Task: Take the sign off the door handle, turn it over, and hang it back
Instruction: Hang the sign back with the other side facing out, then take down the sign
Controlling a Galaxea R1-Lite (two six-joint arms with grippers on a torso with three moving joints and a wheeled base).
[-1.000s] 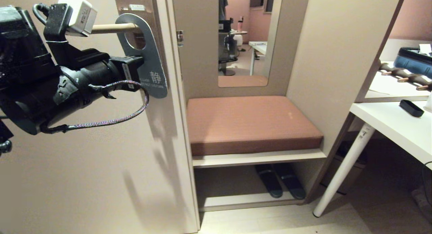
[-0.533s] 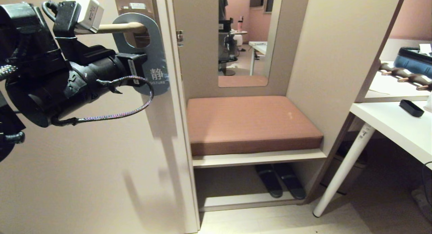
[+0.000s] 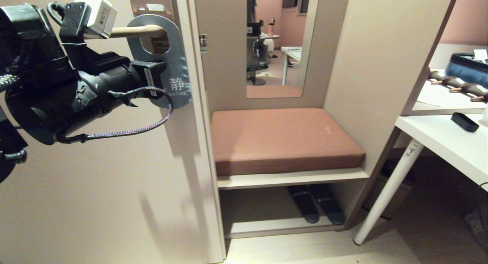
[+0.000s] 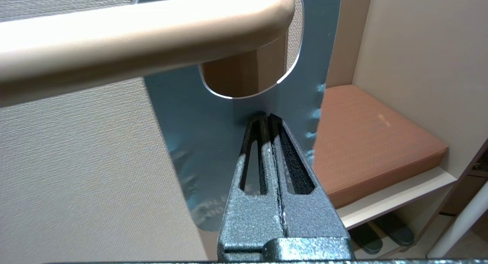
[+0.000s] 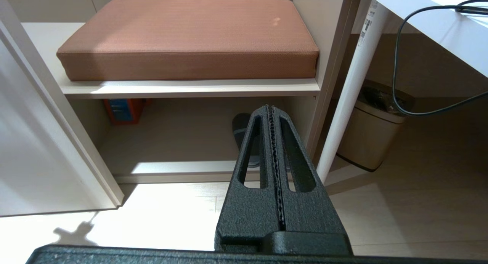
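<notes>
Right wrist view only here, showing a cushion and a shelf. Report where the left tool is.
Observer: The left tool is shut, its tips against the sign just below the round hole. I cannot tell whether it pinches the card.
Operator: Say whether the sign is on the handle.
Observer: Yes. The door handle passes through the hole, close to the backplate end.
Operator: Give me the face that shows.
Observer: In the head view it is the blue-grey face, with "DISTURB" readable near the lower end.
</notes>
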